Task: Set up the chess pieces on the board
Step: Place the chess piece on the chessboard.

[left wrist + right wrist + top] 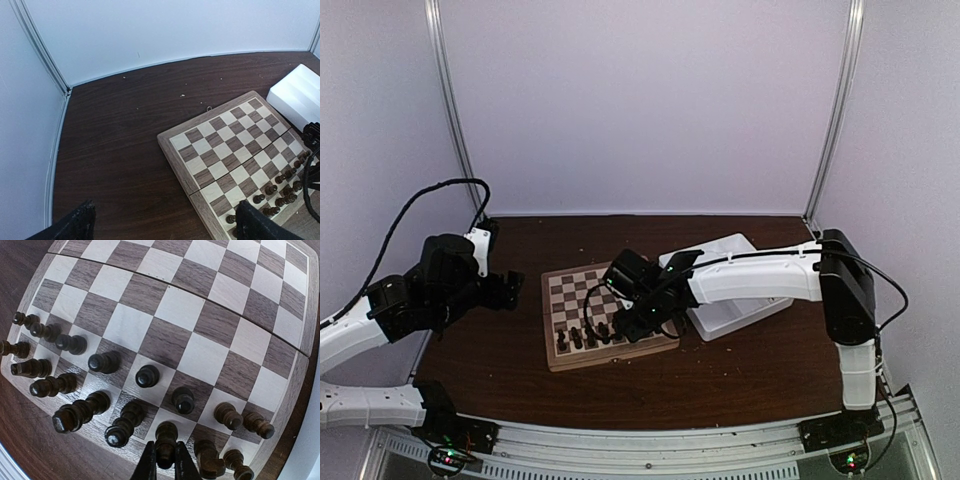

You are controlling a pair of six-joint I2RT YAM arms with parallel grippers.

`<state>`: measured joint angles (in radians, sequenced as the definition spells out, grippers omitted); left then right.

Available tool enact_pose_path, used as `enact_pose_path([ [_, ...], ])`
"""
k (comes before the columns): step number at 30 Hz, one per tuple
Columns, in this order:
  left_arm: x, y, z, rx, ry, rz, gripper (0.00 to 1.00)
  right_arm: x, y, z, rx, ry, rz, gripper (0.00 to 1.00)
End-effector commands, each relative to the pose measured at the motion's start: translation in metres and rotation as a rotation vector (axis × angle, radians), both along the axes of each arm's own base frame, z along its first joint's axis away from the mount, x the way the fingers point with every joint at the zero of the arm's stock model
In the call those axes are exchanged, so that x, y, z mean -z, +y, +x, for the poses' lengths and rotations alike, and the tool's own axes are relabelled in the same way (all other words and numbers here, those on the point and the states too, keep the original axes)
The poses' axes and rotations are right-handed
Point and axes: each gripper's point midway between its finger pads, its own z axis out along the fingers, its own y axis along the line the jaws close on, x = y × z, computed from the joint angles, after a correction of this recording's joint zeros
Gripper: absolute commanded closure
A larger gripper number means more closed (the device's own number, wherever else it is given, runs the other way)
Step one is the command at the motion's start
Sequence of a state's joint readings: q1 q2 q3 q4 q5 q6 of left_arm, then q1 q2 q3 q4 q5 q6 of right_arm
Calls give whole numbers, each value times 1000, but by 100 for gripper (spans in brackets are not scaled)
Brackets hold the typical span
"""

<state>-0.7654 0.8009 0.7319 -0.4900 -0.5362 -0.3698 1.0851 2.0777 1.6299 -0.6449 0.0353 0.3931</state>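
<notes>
The board [575, 288] lies in the middle of the table. Several dark chess pieces [588, 335] stand in two rows along its near edge, also seen in the right wrist view [102, 362] and the left wrist view [280, 192]. My right gripper [165, 454] is shut on one dark piece [166, 436], which stands upright on a light back-row square between its neighbours. From above, that gripper [638, 320] hovers over the board's near right part. My left gripper [512, 290] is open with nothing in it, left of the board [225, 145], above bare table [166, 212].
A white compartmented tray [745, 290] sits just right of the board, its corner showing in the left wrist view [297, 95]. A black cable [590, 310] loops from the right wrist over the pieces. White walls close in the table at the back and sides.
</notes>
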Motion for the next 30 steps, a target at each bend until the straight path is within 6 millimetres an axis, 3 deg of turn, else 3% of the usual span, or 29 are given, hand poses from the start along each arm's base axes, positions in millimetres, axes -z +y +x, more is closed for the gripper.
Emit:
enact_pose_path([
  [1, -1, 2, 2, -9, -15, 0, 2, 5, 1, 1, -3, -23, -29, 92],
  [5, -2, 1, 2, -7, -14, -3, 2, 1, -1, 2, 1, -34, -25, 81],
  [30, -4, -2, 2, 4, -11, -17, 2, -45, -1, 2, -4, -80, 47, 79],
])
